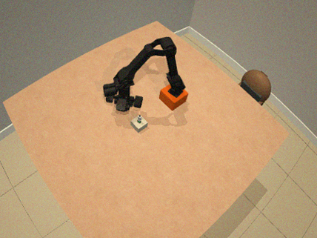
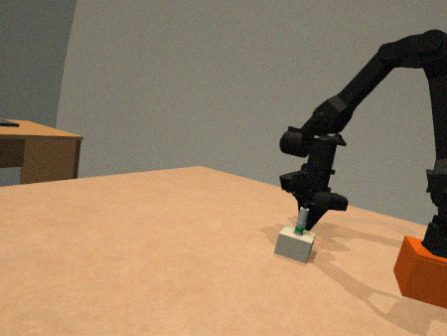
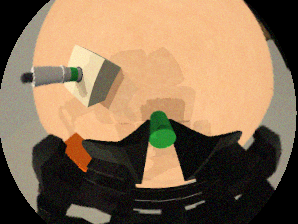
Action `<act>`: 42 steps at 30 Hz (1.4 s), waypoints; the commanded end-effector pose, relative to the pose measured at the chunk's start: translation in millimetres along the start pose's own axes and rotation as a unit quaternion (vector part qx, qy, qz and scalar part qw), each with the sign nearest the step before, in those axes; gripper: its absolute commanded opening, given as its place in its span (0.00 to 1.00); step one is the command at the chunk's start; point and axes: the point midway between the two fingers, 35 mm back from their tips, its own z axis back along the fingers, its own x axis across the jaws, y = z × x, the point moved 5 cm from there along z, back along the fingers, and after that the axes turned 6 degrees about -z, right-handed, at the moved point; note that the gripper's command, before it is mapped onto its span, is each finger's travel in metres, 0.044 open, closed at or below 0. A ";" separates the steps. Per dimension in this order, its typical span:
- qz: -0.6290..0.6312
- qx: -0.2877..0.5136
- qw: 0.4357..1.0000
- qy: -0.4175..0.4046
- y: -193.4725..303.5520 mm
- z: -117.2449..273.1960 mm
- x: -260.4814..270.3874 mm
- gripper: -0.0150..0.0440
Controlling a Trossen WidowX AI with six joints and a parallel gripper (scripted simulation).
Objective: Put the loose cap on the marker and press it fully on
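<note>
The marker [image 1: 139, 117] [image 2: 302, 217] [image 3: 50, 75] stands upright in the pale holder block [image 1: 140, 128] [image 2: 294, 247] [image 3: 103, 85], dark tip up, with a green band low on its body. My gripper [image 2: 307, 225] [image 3: 158, 121] is low beside the block and shut on the green cap [image 3: 162, 132]. The cap is upright between the fingertips in the wrist view, its round end facing the camera. Gripper and marker hide the cap in the top and exterior views. I cannot tell whether its lower end touches the table. The marker's upper end is bare.
The orange arm base [image 1: 173, 100] [image 2: 422, 275] [image 3: 77, 150] stands on the table to one side of the block. A brown round object [image 1: 256, 84] is beyond the table edge. Another desk [image 2: 50, 154] stands in the left background.
</note>
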 end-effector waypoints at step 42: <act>0.004 -0.006 1.000 0.001 -49.3 89.8 61.9 0.25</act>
